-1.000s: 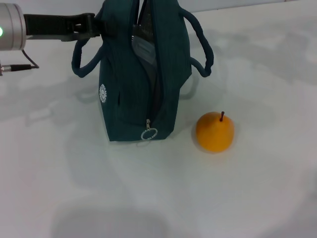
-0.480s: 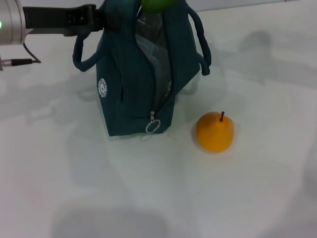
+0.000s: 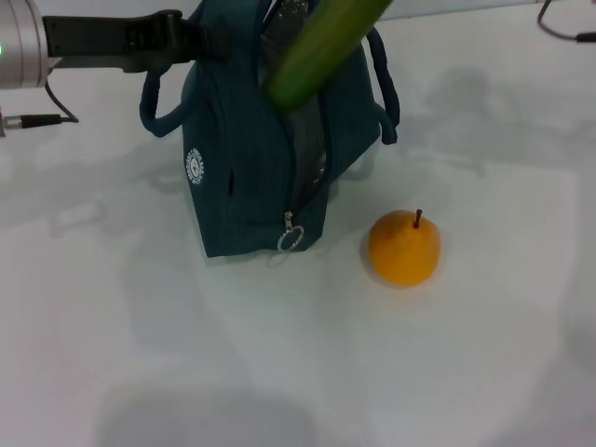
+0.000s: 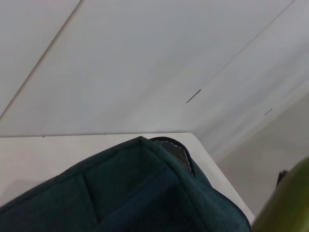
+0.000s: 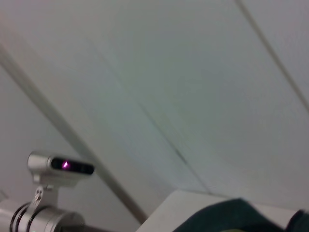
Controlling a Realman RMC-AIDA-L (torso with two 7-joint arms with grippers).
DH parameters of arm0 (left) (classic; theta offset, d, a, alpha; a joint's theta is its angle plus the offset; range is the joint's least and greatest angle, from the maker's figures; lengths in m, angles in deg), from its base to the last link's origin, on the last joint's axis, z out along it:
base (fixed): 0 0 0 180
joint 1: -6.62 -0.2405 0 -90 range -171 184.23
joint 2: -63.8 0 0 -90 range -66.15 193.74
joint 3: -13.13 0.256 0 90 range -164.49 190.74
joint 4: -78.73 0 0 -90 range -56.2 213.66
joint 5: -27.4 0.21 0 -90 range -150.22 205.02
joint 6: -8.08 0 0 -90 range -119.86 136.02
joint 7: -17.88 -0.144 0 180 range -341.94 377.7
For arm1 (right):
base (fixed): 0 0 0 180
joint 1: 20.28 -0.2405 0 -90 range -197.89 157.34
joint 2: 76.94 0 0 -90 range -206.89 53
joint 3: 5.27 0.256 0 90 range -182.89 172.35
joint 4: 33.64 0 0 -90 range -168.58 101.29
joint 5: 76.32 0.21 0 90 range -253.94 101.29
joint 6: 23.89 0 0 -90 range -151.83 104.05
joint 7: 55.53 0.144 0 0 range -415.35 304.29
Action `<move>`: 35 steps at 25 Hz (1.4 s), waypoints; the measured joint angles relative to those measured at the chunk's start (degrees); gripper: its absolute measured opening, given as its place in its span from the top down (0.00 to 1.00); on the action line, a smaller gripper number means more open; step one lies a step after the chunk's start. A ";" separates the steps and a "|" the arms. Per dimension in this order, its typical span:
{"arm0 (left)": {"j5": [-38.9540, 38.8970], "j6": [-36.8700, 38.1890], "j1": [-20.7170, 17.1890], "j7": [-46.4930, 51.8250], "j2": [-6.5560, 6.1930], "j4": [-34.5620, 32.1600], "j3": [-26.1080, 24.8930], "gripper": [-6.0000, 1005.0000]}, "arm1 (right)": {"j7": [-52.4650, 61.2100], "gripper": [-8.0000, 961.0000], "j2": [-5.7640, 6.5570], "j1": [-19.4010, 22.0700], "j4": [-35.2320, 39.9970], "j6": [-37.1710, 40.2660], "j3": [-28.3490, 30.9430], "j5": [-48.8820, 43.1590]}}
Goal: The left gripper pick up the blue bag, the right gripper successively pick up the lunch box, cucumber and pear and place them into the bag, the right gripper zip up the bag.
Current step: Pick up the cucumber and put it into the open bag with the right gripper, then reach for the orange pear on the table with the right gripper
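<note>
Cucumber step: cucumber (image 3: 321,47) angled into the blue bag (image 3: 251,177) mouth, right gripper unseen, grip cannot tell. Left gripper (image 3: 182,37) clamps the bag's top. Next: release cucumber, fetch pear (image 3: 403,248).

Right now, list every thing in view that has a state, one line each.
Bag: upright on the table, unzipped, mouth open.
Zipper pull: down at the low end of its track.
Cucumber: tilted, lower end at the bag's mouth, upper end out of frame.
Pear: on the table beside the bag, untouched, stem up.
Left end effector: at the bag's top edge.
Right end effector: not in view.
</note>
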 joint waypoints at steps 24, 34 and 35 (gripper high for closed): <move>0.00 -0.06 -0.21 -0.38 0.04 0.09 0.00 0.95 | -1.48 0.41 -6.08 -5.95 -2.94 -3.17 -6.43 -14.43; 0.01 -0.08 -0.39 -0.61 0.04 0.01 0.00 0.95 | -6.28 0.29 -5.64 -2.59 -0.92 -3.74 -6.26 -10.19; 0.01 -0.08 -0.25 -0.62 0.06 0.01 0.00 0.95 | -6.28 0.27 -5.63 -2.64 -1.12 -3.99 -6.50 -10.44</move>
